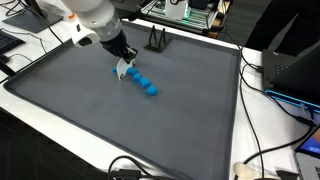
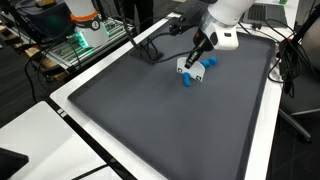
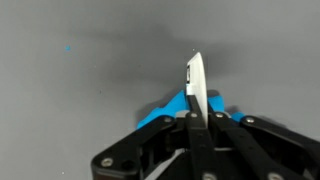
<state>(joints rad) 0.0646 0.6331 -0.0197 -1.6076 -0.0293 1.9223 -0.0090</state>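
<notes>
While the fingers [image 3: 150, 142] are pinching it edge-on, the white flat piece [image 3: 195, 85] is hanging just above the grey counter [image 1: 90, 110], at the far end of a short row of blue blocks [image 1: 146, 84]. The arm [image 1: 95, 18] is reaching down steeply from the counter's far edge. A black stand [image 1: 156, 40] is sitting near, behind the blocks, and cables [image 1: 262, 150] are trailing off the counter's side.
</notes>
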